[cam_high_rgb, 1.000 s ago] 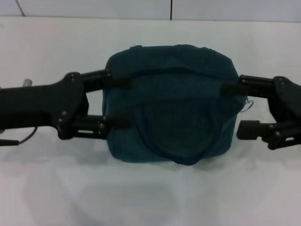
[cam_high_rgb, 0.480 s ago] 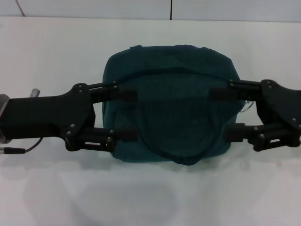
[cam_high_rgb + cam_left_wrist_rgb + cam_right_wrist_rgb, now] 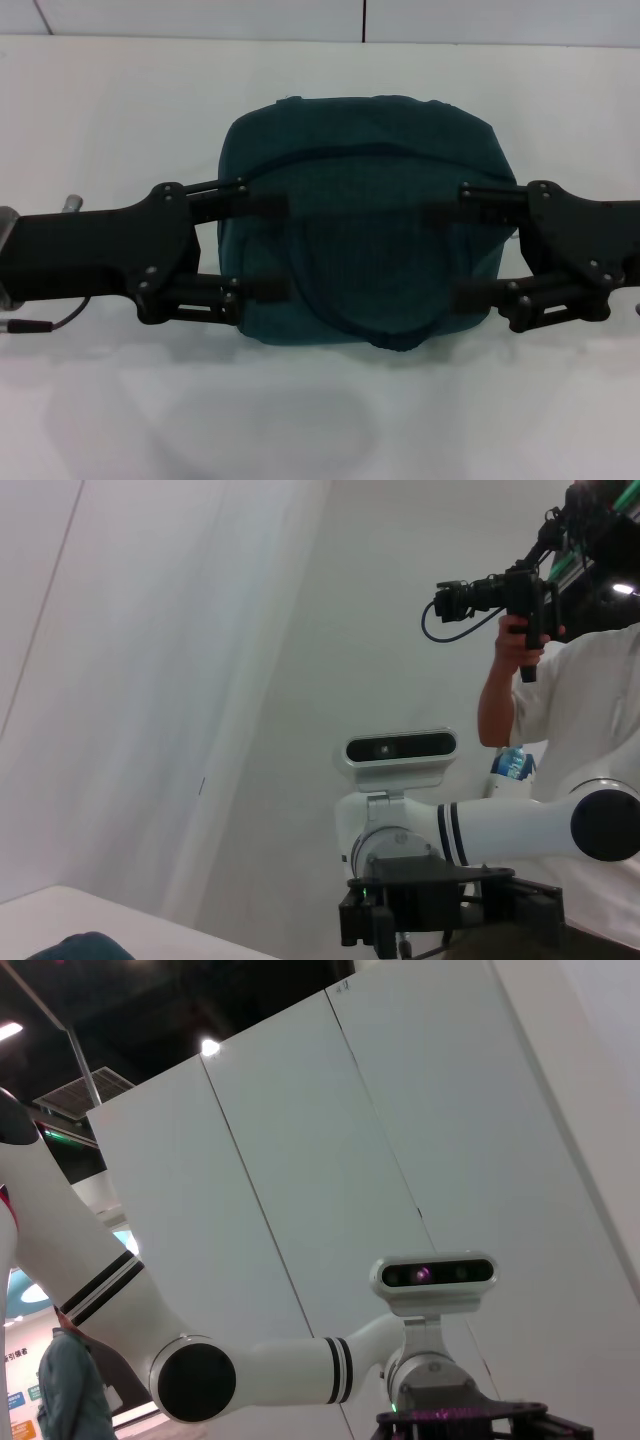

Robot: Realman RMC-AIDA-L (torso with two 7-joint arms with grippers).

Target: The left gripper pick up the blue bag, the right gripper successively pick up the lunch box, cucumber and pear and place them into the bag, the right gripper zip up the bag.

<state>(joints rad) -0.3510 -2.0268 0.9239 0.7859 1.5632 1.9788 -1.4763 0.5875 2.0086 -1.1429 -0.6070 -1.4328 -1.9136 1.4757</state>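
Observation:
The blue bag (image 3: 360,225) lies flat on the white table (image 3: 320,420), a loop handle resting on its top face. My left gripper (image 3: 265,250) reaches in from the left, open, its two fingers spread over the bag's left edge. My right gripper (image 3: 447,255) reaches in from the right, open, its fingers spread over the bag's right side. A corner of the bag (image 3: 85,947) shows in the left wrist view, with the right gripper (image 3: 440,910) farther off. The lunch box, cucumber and pear are out of view. The zipper pull is hidden.
The white table runs to a wall seam at the back (image 3: 364,20). A person holding a camera (image 3: 500,595) stands behind the right arm in the left wrist view. The right wrist view shows the left arm (image 3: 250,1375) against white wall panels.
My right gripper has moved left, from beside the bag to over its right side. My left gripper moved a little right onto the bag's left edge, then held still.

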